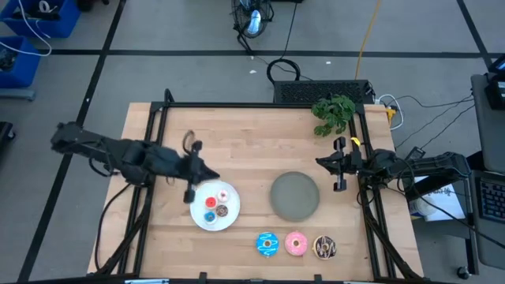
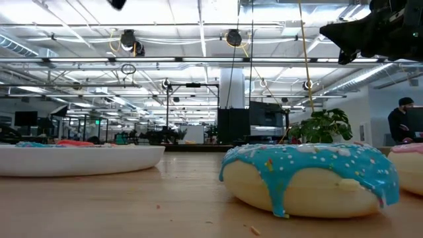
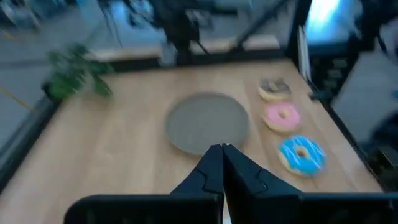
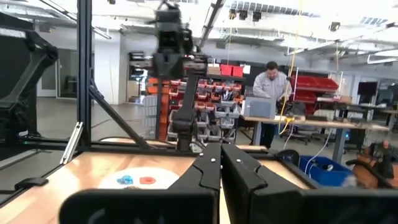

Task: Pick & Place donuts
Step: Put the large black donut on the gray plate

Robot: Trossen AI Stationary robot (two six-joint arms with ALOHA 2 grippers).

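In the low view the pink donut [image 2: 411, 165] is cut off by the picture's edge, and the white plate [image 2: 79, 160] hides most of its tiny donuts. The right wrist view's fingers [image 4: 239, 177] hide part of that plate.

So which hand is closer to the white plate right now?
Left. The left hand sits at the white plate's upper left edge, fingers shut. The right hand waits far across the table, beyond the grey plate.
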